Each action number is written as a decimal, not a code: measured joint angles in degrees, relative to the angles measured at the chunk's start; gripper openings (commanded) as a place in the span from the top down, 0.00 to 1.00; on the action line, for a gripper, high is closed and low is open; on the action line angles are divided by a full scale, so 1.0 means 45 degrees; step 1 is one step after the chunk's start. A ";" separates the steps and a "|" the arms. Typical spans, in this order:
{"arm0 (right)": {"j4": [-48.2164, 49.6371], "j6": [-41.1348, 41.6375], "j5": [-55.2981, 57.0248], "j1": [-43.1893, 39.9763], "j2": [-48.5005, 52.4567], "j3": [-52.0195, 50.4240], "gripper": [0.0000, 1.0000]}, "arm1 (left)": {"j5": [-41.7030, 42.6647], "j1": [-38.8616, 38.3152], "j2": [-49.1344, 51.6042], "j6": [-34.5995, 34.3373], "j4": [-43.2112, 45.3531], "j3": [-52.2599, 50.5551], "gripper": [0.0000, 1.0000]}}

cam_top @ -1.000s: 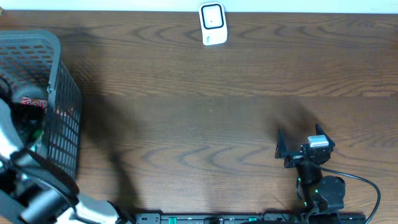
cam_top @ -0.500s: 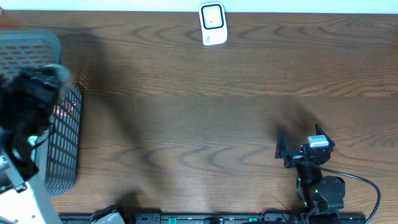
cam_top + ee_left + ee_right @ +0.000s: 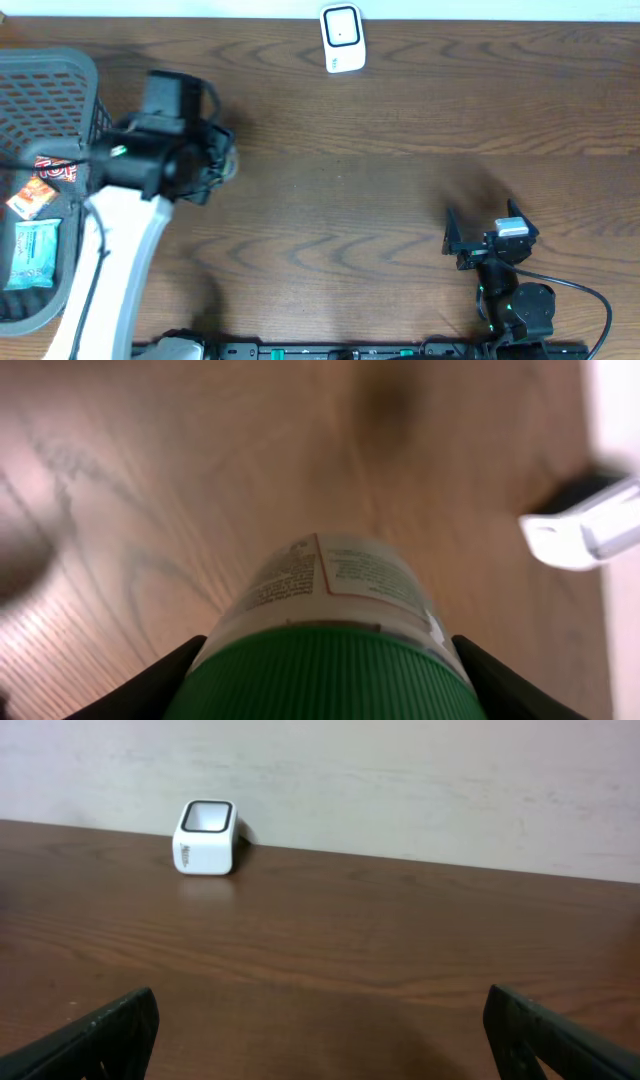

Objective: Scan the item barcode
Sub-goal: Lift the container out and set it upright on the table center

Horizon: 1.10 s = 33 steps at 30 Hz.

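One second ago the left arm (image 3: 120, 230) was low in the left corner of the overhead frame, over the basket (image 3: 60, 68). Half a second ago it was a dark blur above the basket's right wall. Now it has gone out of the basket and reaches to the upper left part of the frame, just to the right of the basket. The left gripper (image 3: 215, 158) is now over the bare wood and holds a jar (image 3: 330, 595) with a green lid (image 3: 330, 680). Inside the basket, a red packet (image 3: 42, 185) and a pale blue packet (image 3: 30, 255) have become uncovered.
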 measured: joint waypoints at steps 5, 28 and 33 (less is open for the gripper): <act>-0.0005 0.0000 0.0000 0.0000 0.0000 0.0000 0.01 | -0.0719 -0.1253 0.1622 -0.2555 0.0019 -0.0690 0.41; 0.0000 0.0000 0.0000 0.0000 0.0005 0.0000 0.01 | 0.0083 -0.2346 0.5372 -0.9442 0.2035 -0.1409 0.41; 0.0000 0.0000 0.0000 0.0000 0.0000 0.0000 0.01 | 0.0083 -0.2448 0.5897 -0.9442 0.2331 -0.1409 0.40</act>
